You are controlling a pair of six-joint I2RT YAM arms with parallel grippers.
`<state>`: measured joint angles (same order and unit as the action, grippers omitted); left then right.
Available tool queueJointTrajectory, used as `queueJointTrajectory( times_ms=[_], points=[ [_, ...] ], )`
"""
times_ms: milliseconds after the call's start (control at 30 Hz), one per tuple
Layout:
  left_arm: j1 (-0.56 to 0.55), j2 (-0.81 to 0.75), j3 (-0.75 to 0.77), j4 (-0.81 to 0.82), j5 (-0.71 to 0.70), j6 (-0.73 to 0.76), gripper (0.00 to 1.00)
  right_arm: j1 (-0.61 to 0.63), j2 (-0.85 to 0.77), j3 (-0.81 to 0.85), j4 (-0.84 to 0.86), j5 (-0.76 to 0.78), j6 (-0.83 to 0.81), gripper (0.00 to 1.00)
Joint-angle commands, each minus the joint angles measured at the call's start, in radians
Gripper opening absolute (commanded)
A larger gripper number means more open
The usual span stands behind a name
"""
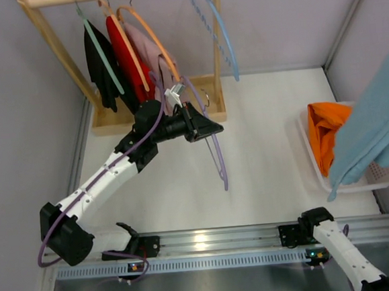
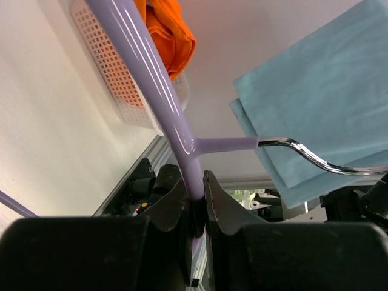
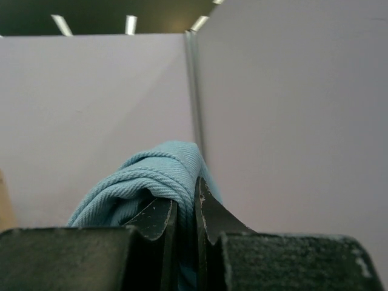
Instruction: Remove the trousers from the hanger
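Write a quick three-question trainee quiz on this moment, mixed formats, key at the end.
1. True or false: the trousers hang on the hanger.
2. The left pincer is shut on: A the hanger, B the trousers, C nothing.
3. Fill in: the right pincer grips the ____.

Key: 1 false, they are apart; 2 A; 3 trousers.

We locate the hanger (image 1: 222, 172) before the rack (image 1: 108, 120) and left of the basket (image 1: 383, 173); the trousers (image 1: 375, 124) hang above the basket.
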<state>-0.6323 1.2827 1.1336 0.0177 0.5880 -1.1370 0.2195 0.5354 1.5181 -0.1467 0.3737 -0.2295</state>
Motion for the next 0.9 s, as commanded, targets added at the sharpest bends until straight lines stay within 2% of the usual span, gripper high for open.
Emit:
queueJointTrajectory(
  times_ms=[0,67,167,367,567,633,733,867],
  points=[
    [-0.006,-0.051,0.011,0.053,0.021,0.029,0.0,-0.086,-0.044,-0.015,0.009,0.198,-0.103,0.0],
    [-0.007,-0.063,0.008,0.053,0.021,0.031,0.0,-0.115,-0.045,-0.032,0.002,0.31,-0.201,0.0],
    [-0.007,-0.075,-0.009,0.053,0.015,0.028,0.0,-0.178,-0.052,-0.112,0.036,0.395,-0.318,0.0],
    [-0.007,-0.115,-0.034,0.054,0.012,0.022,0.0,-0.333,-0.063,-0.278,0.18,0.487,-0.464,0.0],
    [-0.007,-0.148,-0.066,0.064,0.013,0.005,0.0,-0.52,0.014,-0.294,0.121,0.54,-0.354,0.0],
    [-0.007,-0.16,-0.07,0.067,0.016,-0.004,0.0,-0.539,0.034,-0.33,0.119,0.541,-0.337,0.0],
    [-0.007,-0.172,-0.08,0.074,0.026,-0.017,0.0,-0.54,0.087,-0.403,0.209,0.534,-0.393,0.0],
    [-0.007,-0.2,-0.097,0.085,0.026,-0.021,0.0,-0.54,0.146,-0.426,0.266,0.518,-0.421,0.0]
  ],
)
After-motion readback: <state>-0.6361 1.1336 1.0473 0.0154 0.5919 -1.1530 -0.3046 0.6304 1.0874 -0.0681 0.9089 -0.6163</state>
